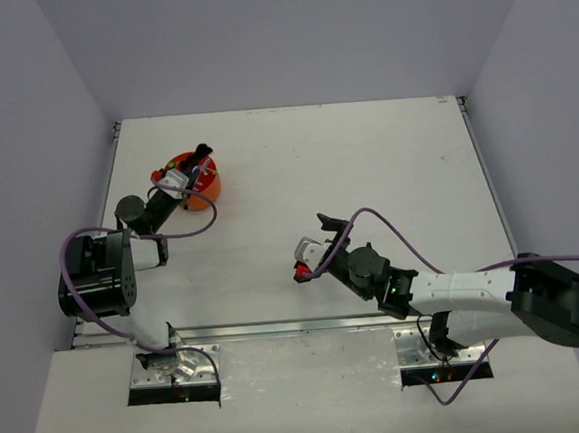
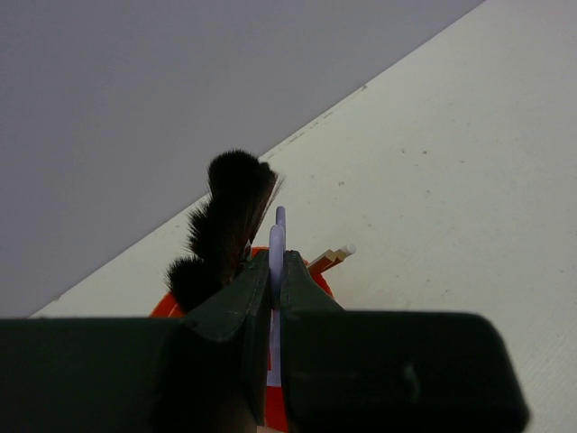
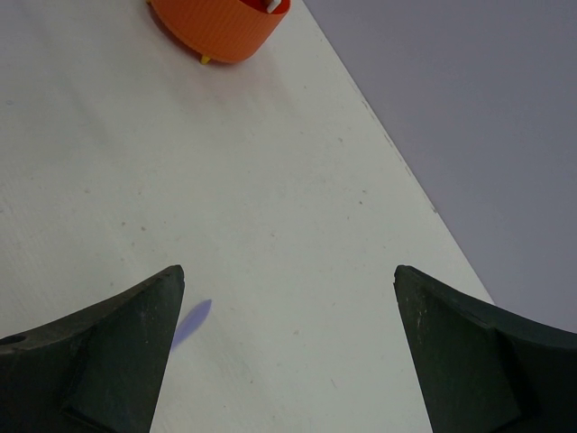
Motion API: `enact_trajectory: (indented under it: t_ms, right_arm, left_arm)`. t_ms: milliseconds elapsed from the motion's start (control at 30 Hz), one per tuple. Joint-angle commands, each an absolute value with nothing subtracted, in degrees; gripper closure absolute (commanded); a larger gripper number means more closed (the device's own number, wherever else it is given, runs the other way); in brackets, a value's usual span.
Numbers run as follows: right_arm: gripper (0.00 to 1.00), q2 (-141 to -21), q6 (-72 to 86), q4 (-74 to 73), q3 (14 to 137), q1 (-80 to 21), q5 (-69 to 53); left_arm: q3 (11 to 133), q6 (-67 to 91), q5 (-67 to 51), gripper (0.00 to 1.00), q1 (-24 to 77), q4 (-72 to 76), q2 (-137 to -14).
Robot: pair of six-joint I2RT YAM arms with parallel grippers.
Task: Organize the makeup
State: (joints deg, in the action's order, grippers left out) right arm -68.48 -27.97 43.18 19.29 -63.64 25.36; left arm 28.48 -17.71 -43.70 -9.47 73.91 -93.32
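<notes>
**Left holds lilac tool at tub; right idle, open**

The white table (image 1: 366, 170) is mostly bare. The round orange tub (image 1: 210, 190) sits toward 10 o'clock from table centre. In the right wrist view it shows at 11 o'clock, far from my fingers.

My right gripper (image 3: 288, 275) hangs just toward 6 o'clock of table centre, fingers spread wide with tabletop and a lilac tip showing between them.

My left gripper (image 2: 275, 271) is over the tub, fingers pressed onto the lilac looped tool (image 2: 277, 236), which stands up between them.

In the tub, the black brushes (image 2: 236, 194) rise at 11 o'clock of the tool, heads up. The pale sticks (image 2: 335, 257) lean out toward 2 o'clock.
</notes>
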Motion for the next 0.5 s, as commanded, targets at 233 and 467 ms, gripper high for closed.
enact_trajectory:
  t_ms: [233, 467]
  right_arm:
    - [0.01, -70.6, -26.9, 45.2, 20.3, -64.0, 25.8]
    - [0.01, -72.0, -27.2, 45.2, 20.8, -64.0, 25.8]
  left_arm:
    - [30.6, -18.9, -46.7, 1.0, -10.1, 78.8, -97.1]
    - [30.6, -18.0, -46.3, 0.82, -10.1, 78.5, -97.6]
